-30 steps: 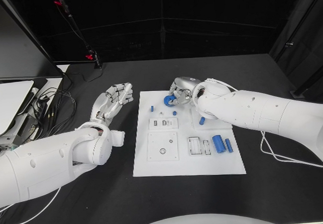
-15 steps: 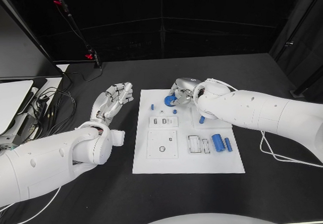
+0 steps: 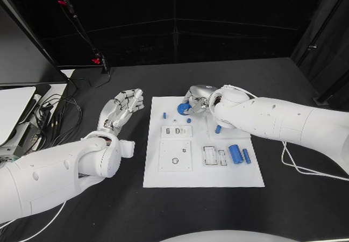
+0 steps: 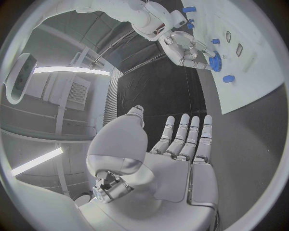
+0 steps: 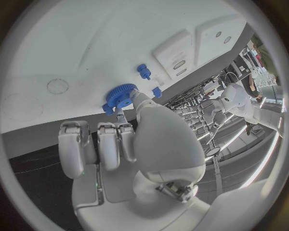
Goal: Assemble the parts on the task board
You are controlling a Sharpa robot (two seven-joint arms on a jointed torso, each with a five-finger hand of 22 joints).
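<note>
The white board (image 3: 204, 176) lies flat in the middle of the black desk (image 3: 109, 221), approx. centre of the frame in the head view.

Right hand (image 3: 196, 98) sits over the board's upper edge, upper centre of the frame. It pinches a blue gear (image 3: 184, 107) btwn thumb and fingertips; the gear is right at the board surface, though I can't tell if it's touching or just above. In the right wrist view the gear (image 5: 121, 96) shows its toothed rim at the fingertips (image 5: 122, 118), w/ two small blue pegs (image 5: 144, 71) standing on the board just beyond it.

Left hand (image 3: 121, 108) is off the board, over bare desk to the left of the board's upper-left corner. Fingers straight, close together, holding nothing; palm not touching any part. The left wrist view shows the same: flat empty hand (image 4: 180, 154), w/ the right hand and gear (image 4: 215, 62) far off at the board's edge.

Other blue parts on the board, head view: a small peg (image 3: 164, 116) near the upper-left corner, a short piece (image 3: 218, 130) right of centre, and a thick cylinder (image 3: 235, 154) w/ a thinner rod (image 3: 246, 156) just beside it at the right edge. Pale rectangular blocks (image 3: 176, 133) w/ slots sit mid-board.
</note>
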